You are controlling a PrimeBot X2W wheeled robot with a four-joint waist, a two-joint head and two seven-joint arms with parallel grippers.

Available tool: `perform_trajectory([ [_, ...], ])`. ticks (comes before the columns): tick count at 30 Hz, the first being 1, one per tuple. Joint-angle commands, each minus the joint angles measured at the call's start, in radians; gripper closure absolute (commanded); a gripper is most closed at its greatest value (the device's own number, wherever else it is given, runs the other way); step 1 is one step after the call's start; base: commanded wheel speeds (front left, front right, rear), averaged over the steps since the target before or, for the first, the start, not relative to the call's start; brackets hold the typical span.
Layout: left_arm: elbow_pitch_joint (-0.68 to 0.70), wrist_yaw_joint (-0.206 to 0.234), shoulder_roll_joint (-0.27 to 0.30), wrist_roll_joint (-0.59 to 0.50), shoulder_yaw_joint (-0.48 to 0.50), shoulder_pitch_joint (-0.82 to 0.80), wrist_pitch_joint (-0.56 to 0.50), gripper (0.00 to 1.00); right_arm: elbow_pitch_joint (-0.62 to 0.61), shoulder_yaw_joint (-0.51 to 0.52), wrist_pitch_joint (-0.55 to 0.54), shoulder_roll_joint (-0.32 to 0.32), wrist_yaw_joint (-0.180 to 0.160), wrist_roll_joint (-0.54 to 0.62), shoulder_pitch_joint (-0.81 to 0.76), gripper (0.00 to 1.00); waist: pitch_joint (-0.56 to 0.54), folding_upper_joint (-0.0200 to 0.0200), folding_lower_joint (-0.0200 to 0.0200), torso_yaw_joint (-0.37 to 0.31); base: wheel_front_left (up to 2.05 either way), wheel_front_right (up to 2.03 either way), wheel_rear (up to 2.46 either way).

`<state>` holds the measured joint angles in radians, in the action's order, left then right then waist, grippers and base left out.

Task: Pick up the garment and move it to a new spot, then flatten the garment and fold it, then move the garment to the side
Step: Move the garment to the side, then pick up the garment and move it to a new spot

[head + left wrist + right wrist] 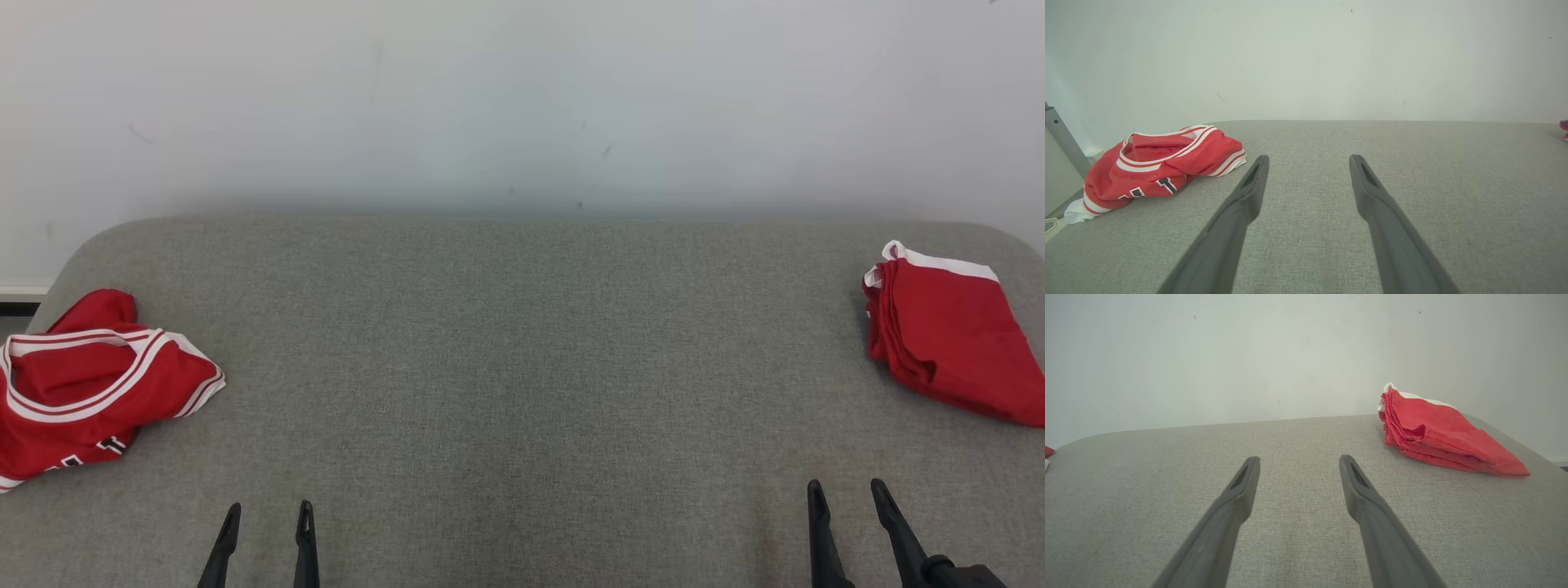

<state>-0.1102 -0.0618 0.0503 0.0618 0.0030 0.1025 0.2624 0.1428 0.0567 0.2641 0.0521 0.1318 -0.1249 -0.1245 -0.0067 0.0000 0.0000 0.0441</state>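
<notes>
Garment (90,384): red jersey, smooth knit, lying crumpled at the left end of the desk (522,367), well apart from both pincers; white and dark-red striped trim loops around an opening on top; dark block lettering edged in white shows on the near lower fold, partly hidden in the creases; one striped corner juts toward the desk's middle.

Desk: covered in grey woven cloth with a fine flecked weave, flat, far corners rounded; it runs back to a plain pale wall (522,98) with a few faint scuffs.

Folded garment (947,343): second red piece at the right end of the desk; stacked in several flat layers with a white band along the far edge; the layered edges face the desk's middle, and in the right wrist view the pile tapers to a thin wedge on the side away from the middle.

Left pincer (269,506): at the near edge, lower left; two long, dark, matte tapering fingers spread apart, nothing between them; in the left wrist view the jersey lies off to the left of the fingers, not touching.

Right pincer (846,483): at the near edge, lower right; fingers likewise apart and empty; the folded pile sits beyond and to the right of it, clear of the tips.

Grey metal post (1061,134) slants at the left edge of the left wrist view, beside the desk.
</notes>
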Motion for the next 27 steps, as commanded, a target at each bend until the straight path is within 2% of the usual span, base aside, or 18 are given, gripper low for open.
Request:
perform_trajectory([
  [1, -0.001, 0.000, 0.000, 0.007, 0.002, 0.013, 0.003, 0.00, -0.002, 0.001, 0.001, -0.002, -0.002, -0.007, -0.003, 0.00, -0.001, 0.0000, 0.0000, 0.000, 0.00, 0.00, 0.00],
  [27, -0.005, 0.005, 0.000, 0.039, 0.008, 0.013, 0.002, 0.00, 0.020, 0.002, 0.001, -0.002, -0.002, -0.041, -0.022, 0.00, -0.009, 0.0000, 0.0000, 0.006, 0.00, 0.00, 0.00],
])
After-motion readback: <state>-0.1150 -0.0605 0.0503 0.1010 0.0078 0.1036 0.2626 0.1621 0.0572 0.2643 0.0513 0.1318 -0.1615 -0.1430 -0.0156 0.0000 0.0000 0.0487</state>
